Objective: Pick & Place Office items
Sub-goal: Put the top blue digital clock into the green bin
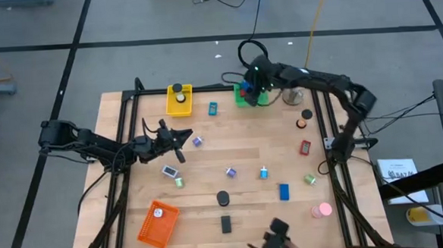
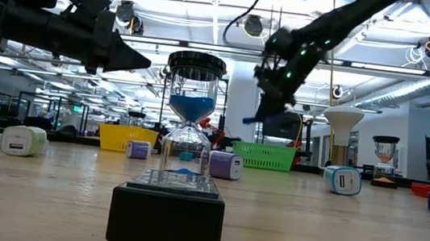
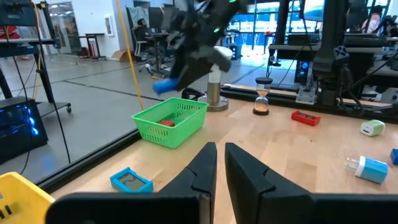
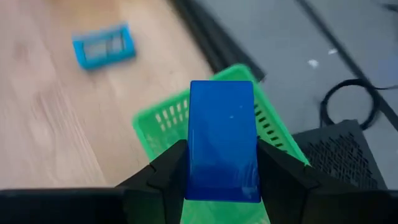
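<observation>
My right gripper (image 1: 252,84) hangs over the green basket (image 1: 249,97) at the table's far edge, shut on a blue block (image 4: 222,140). The left wrist view shows the block (image 3: 165,86) above the basket (image 3: 171,121), in which a red piece (image 3: 165,122) lies. Loose office items lie on the table: a cyan piece (image 1: 212,108), a blue block (image 1: 283,191), a red piece (image 1: 305,147) and a pink round piece (image 1: 322,209). My left gripper (image 1: 183,139) waits shut over the table's left middle, pointing level, with nothing in it. My right gripper pinches the blue block by its two long sides (image 4: 193,171) between its two fingers, at the end nearest the wrist. The rest of the block sticks out past the fingertips. The fingers slant down from the table's right and lie along the block. It hangs clear above the green basket.
A yellow basket (image 1: 178,100) stands at the far left and an orange one (image 1: 158,222) at the near left. A white ball on a grey stand (image 1: 292,96) is just right of the green basket. An hourglass (image 2: 189,134) and a black block (image 1: 225,224) stand near the front edge.
</observation>
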Robot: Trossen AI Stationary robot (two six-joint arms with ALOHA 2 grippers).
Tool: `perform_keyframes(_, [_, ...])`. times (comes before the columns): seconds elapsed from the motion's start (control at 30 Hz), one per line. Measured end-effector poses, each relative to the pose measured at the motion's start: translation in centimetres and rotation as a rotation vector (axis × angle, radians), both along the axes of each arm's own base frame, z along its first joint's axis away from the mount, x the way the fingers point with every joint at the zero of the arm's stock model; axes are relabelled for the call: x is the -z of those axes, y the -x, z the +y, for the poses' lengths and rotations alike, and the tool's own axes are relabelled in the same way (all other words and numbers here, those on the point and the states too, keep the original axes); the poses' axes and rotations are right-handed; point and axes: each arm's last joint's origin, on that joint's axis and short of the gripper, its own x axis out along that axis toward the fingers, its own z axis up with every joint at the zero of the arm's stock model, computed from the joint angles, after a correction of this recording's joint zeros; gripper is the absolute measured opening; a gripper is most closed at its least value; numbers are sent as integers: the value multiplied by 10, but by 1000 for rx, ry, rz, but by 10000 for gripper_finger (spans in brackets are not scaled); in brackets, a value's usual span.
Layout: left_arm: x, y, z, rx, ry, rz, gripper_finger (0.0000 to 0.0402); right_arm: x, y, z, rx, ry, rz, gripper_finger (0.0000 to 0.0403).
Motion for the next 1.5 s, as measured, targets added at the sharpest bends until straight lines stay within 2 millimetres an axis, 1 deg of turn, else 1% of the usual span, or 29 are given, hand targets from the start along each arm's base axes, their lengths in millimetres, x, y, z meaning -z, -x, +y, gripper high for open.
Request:
perform_keyframes(0.1, [0,0,0,0,0,0,37,13,-4,-13,-105,-25,125,153])
perform_keyframes(0.17, [0,0,0,0,0,0,37,19,-9,-19,-148,-15,158,157])
perform_keyframes(0.33, [0,0,0,1,0,0,37,24,-16,-22,-228,47,164,152])
perform_keyframes(0.53, [0,0,0,0,0,0,37,41,-19,-25,-262,27,209,157])
perform_keyframes(0.9, [0,0,0,0,0,0,37,43,-17,-23,-289,18,235,157])
perform_keyframes(1.13, [0,0,0,1,0,0,37,50,-15,-21,-293,13,241,155])
perform_keyframes(1.5, [0,0,0,0,0,0,37,49,-20,-21,-276,33,216,171])
